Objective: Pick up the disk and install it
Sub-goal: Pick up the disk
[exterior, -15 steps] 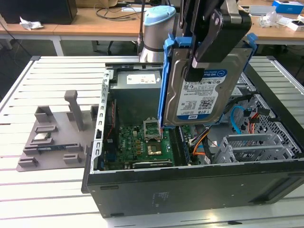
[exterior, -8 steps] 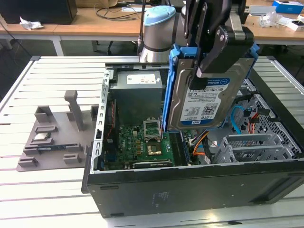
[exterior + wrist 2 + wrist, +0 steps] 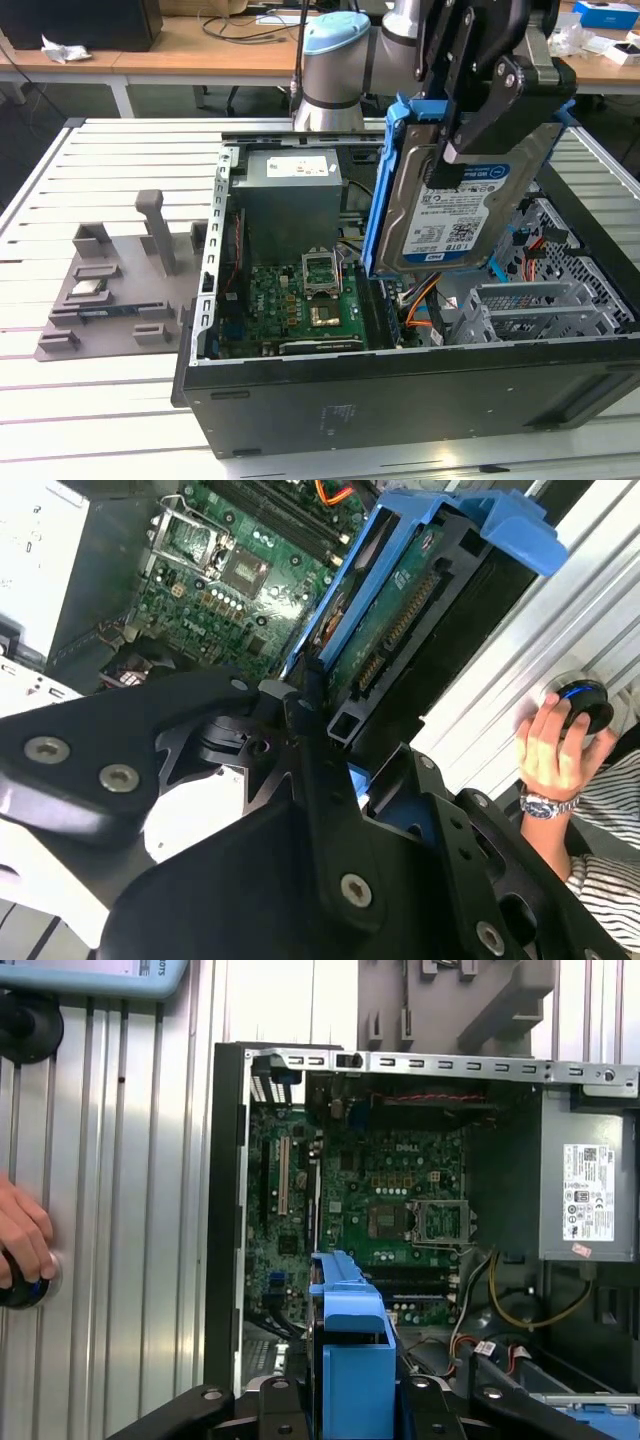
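Note:
The disk is a silver hard drive with a white-and-blue label, edged by a blue carrier frame. It hangs upright and slightly tilted above the open computer case, over its right half in the exterior view. My gripper is shut on its upper part, black fingers clamping both faces. In the second wrist view the disk shows its green circuit side, held between the black fingers. The first wrist view looks down along the blue frame at the case interior.
Inside the case lie a green motherboard, a grey power supply and a grey drive bay with orange cables. A grey fixture stands on the slatted table to the exterior view's left. A person's hand rests on a round button.

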Tool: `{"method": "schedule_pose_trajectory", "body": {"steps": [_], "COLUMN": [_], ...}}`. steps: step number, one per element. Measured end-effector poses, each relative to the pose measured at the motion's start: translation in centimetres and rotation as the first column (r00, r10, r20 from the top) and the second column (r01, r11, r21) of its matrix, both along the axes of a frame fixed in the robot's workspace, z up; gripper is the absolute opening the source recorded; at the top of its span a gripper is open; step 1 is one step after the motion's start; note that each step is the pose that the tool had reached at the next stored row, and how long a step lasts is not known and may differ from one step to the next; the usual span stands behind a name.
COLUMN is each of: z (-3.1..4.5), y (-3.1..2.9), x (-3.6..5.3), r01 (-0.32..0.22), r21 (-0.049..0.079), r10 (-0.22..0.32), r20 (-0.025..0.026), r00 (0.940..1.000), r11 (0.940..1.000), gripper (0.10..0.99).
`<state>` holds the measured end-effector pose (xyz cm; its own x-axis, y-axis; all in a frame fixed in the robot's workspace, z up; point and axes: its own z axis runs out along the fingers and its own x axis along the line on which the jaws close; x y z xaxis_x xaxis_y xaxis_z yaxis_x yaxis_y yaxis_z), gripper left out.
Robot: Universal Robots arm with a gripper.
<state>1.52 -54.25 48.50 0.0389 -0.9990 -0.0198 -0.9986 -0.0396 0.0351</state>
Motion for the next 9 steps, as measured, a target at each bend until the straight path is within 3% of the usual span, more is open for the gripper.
{"method": "schedule_pose_trajectory", "body": {"steps": [9], "z": [0.00], "y": [0.00], "x": [3.12], "r01": [0.000], "r21": [0.000], "r10": [0.000], "r20": [0.0000], "r00": [1.0000], "r11": [1.0000], "gripper": [0.369]}}
